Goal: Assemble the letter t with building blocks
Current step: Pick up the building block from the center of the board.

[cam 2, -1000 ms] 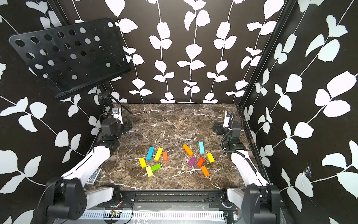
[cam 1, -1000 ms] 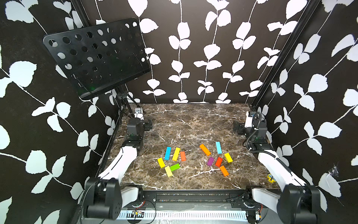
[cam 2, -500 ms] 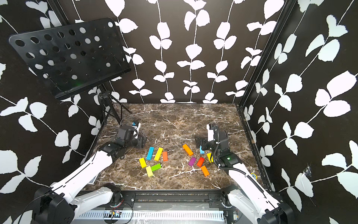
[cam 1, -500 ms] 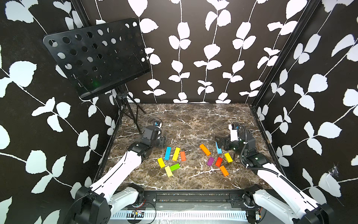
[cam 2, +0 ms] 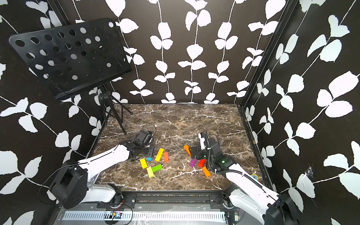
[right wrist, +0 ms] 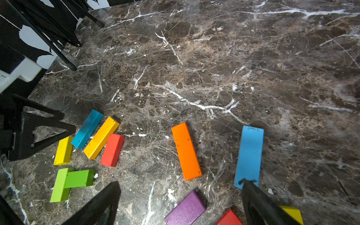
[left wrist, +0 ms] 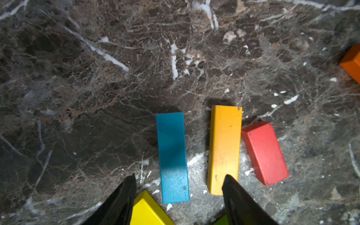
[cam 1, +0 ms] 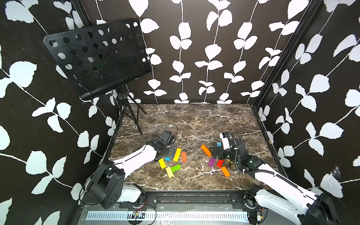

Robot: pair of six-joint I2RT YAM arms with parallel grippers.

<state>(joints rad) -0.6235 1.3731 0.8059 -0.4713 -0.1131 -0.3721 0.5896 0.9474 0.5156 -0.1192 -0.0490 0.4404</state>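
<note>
Blocks (cam 1: 177,154) lie flat, scattered on the surface (cam 1: 194,120). Left gripper (left wrist: 179,176), jaws wide, straddles the blue bar (left wrist: 172,157); right gripper (right wrist: 180,182), wide too, hangs by the orange bar (right wrist: 186,151). Probably light, stiff, slick paint: pinch long sides mid-length.

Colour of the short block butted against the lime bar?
The short block is green, darker than the lime bar; clearest in the right wrist view.

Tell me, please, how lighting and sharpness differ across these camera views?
Left wrist view: a shadow darkens part of the blue block, and the frame's corners are dim. Right wrist view: brightly lit and sharp, though the right tool's fingers look slightly soft. In both top views the marble table is evenly lit, without strong glare.
</note>
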